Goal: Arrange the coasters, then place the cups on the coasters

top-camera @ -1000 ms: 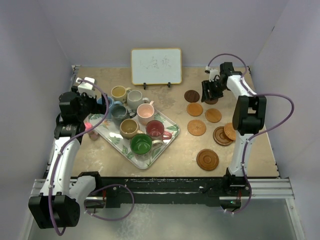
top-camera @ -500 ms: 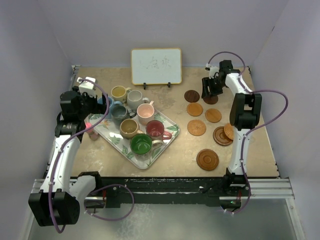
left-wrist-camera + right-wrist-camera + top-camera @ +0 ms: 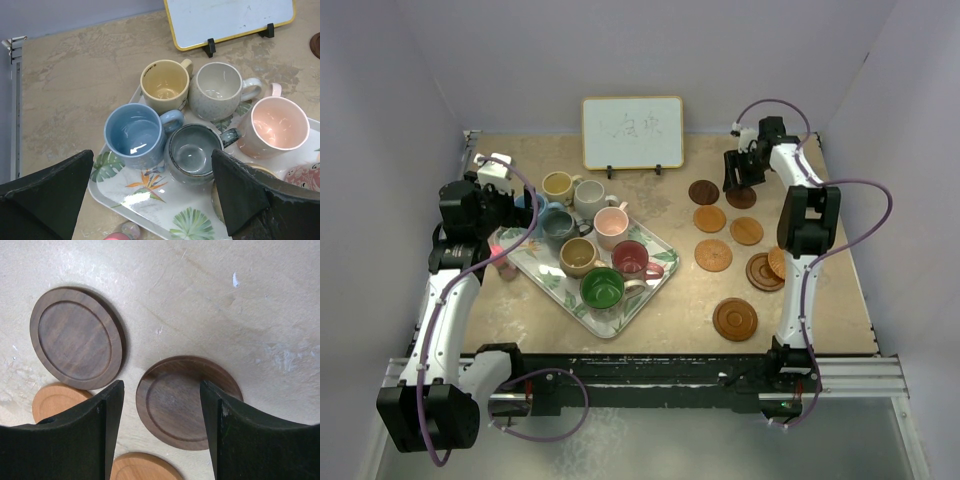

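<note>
Right side: my right pincer (image 3: 738, 172) hung at the far right of the bench (image 3: 685, 305), jaws parted and gripping nothing; a dark coaster (image 3: 185, 407) lay flat on the bench below the gap, clear of one finger and overlapped in the wrist view by the other; whether that finger touched it I could not tell; a second dark coaster (image 3: 75, 337) lay just beside it, apart; the other coasters (image 3: 713, 255) were scattered nearer my bases, two of them overlapping.

Left side: my left pincer (image 3: 152, 155) stood wide open and empty above the tray (image 3: 165, 215); all the cups sat upright on this tray: yellow cup (image 3: 164, 85), off-white cup (image 3: 217, 90), pink cup (image 3: 277, 125), light blue cup (image 3: 135, 135), grey-blue cup (image 3: 192, 152), tan cup (image 3: 580, 256), red cup (image 3: 632, 258), green cup (image 3: 603, 288); none stood on a coaster.
</note>
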Action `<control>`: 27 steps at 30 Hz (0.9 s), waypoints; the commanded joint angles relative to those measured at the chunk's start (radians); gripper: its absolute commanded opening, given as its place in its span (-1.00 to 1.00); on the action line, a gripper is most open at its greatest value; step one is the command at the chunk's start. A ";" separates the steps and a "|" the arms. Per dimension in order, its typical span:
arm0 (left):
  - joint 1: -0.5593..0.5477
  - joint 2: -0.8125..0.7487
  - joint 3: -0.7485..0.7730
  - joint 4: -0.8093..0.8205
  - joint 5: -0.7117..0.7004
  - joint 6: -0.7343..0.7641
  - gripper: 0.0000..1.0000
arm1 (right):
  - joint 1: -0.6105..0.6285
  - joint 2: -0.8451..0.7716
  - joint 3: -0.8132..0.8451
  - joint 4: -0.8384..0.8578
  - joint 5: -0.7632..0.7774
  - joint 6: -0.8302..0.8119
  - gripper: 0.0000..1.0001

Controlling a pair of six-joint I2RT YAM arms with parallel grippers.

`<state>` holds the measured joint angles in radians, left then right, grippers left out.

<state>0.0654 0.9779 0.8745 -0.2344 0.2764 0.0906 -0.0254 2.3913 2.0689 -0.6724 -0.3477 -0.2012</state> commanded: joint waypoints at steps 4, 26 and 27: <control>0.012 -0.004 0.043 0.018 0.009 0.014 0.97 | -0.002 0.035 0.089 -0.022 0.008 0.011 0.30; 0.017 0.007 0.039 0.045 0.024 -0.003 0.97 | -0.015 -0.106 0.108 -0.072 -0.078 0.006 0.33; 0.017 0.006 0.038 0.048 0.024 -0.003 0.97 | -0.016 -0.131 0.089 -0.077 -0.084 -0.001 0.33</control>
<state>0.0727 0.9878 0.8753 -0.2436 0.2798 0.0898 -0.0330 2.4416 2.1902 -0.7170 -0.3656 -0.1921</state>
